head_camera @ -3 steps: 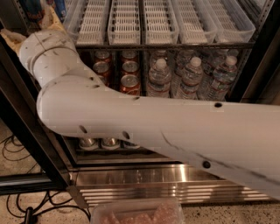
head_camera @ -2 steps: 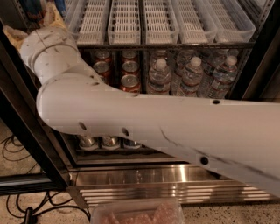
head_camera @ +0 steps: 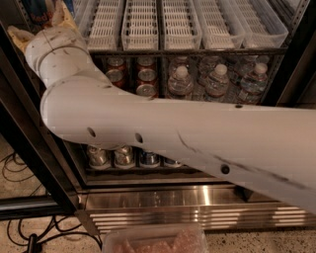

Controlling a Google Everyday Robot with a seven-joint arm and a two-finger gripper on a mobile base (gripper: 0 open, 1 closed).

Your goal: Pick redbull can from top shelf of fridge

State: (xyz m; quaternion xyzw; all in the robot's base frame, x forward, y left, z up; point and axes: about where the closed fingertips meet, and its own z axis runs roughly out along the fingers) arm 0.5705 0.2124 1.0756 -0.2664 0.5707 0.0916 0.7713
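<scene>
My gripper [head_camera: 42, 19] is at the top left corner of the view, just left of the fridge's top shelf [head_camera: 180, 27]. It is part open at a blue can, the redbull can [head_camera: 43, 10], which is mostly cut off by the frame edge. My thick white arm [head_camera: 173, 128] runs across the view from the lower right up to the gripper and hides much of the fridge's middle. The top shelf's white slotted lane trays show no cans. The fridge's steel ribbed base [head_camera: 197, 205] is below.
Red cola cans [head_camera: 146, 76] and water bottles [head_camera: 217, 79] stand on the shelf under the dark rail [head_camera: 207, 51]. Short silver cans [head_camera: 123, 157] sit lower down. The dark door frame [head_camera: 29, 148] slants at the left, with cables [head_camera: 15, 170] on the floor. A clear plastic container [head_camera: 153, 242] is at the bottom edge.
The arm and gripper have barely shifted; the wrist has edged slightly right and the view is nearly the same.
</scene>
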